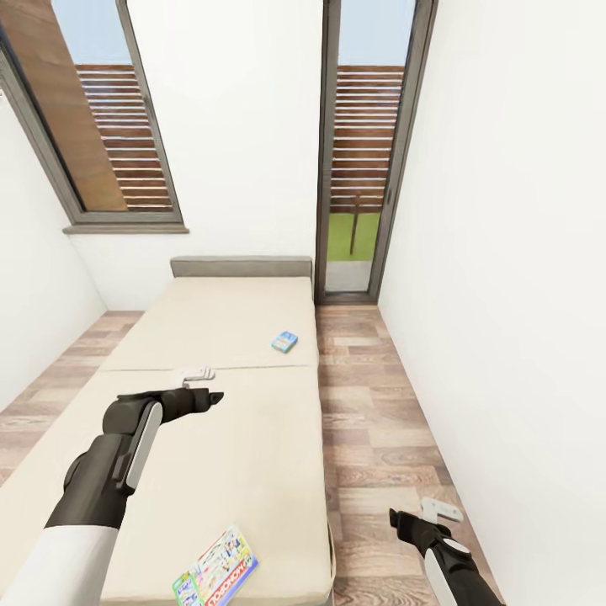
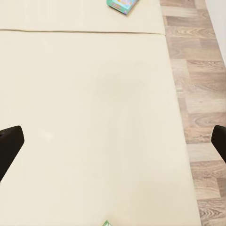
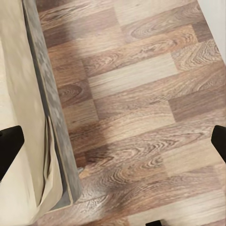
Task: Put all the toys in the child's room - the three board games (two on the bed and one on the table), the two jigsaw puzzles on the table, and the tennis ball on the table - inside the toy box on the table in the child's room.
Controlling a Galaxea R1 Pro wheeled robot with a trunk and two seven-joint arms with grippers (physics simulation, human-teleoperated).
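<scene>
Two board games lie on the bed (image 1: 210,328) with its cream cover. The small blue one (image 1: 284,341) lies near the bed's right edge, past the middle seam, and its corner (image 2: 123,4) appears in the left wrist view. A green-edged one (image 1: 215,571) rests at the near end; a green tip of it (image 2: 106,223) is in the left wrist view. My left gripper (image 1: 200,385) hovers open and empty over the middle of the bed (image 2: 94,117). My right gripper (image 1: 422,516) hangs open and empty above the floor beside the bed. The table, toy box, jigsaw puzzles and tennis ball are out of view.
A wood-plank floor strip (image 1: 379,404) runs between the bed and the right white wall (image 1: 505,295). The bed's grey side edge (image 3: 47,103) borders the floor (image 3: 141,94). A grey headboard (image 1: 240,267) stands against the far wall, between a window (image 1: 101,126) and a tall glass door (image 1: 366,151).
</scene>
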